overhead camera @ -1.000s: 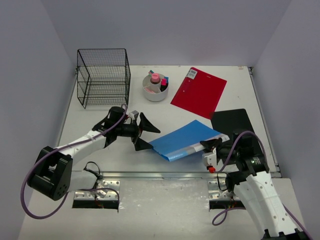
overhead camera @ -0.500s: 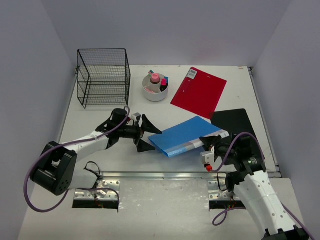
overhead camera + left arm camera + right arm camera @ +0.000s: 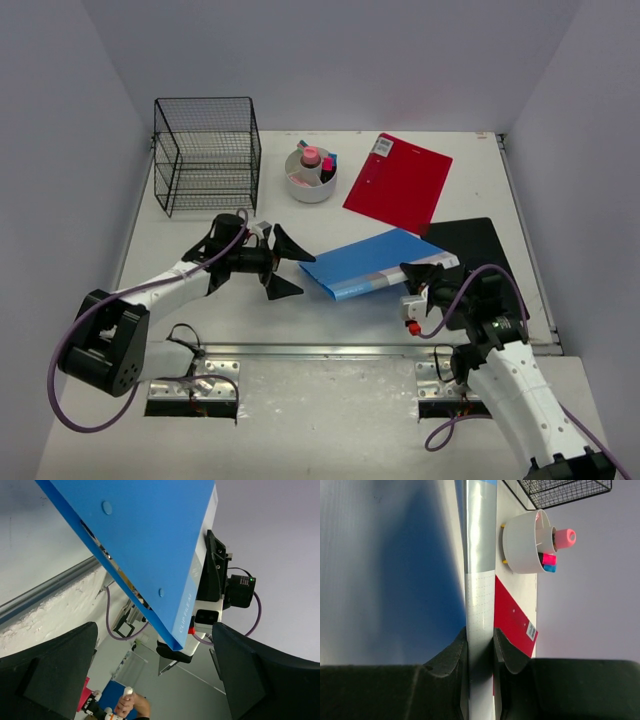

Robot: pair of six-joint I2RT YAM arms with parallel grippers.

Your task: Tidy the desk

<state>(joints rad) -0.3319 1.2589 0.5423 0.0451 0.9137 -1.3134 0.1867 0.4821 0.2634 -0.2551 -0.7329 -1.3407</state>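
On the off-white desk [image 3: 340, 318], my right gripper [image 3: 424, 277] is shut on the grey spine edge of a blue clip folder [image 3: 368, 262] and holds its right end up. In the right wrist view the jaws [image 3: 480, 645] pinch the grey spine [image 3: 480, 565]. My left gripper [image 3: 290, 267] is wide open just left of the folder's left edge and does not touch it. In the left wrist view the blue folder [image 3: 145, 540] hangs ahead of the spread fingers [image 3: 55, 680], with the right gripper [image 3: 212, 597] behind it.
A red folder [image 3: 398, 183] lies at the back right, and a black folder [image 3: 468, 240] lies partly under the blue one. A white cup of markers [image 3: 312, 173] stands at the back middle, with a black wire basket [image 3: 205, 155] at the back left. The silver rail [image 3: 320, 349] runs along the front.
My right gripper has carried the blue folder a little away from the front edge. My left gripper has barely moved, still open.
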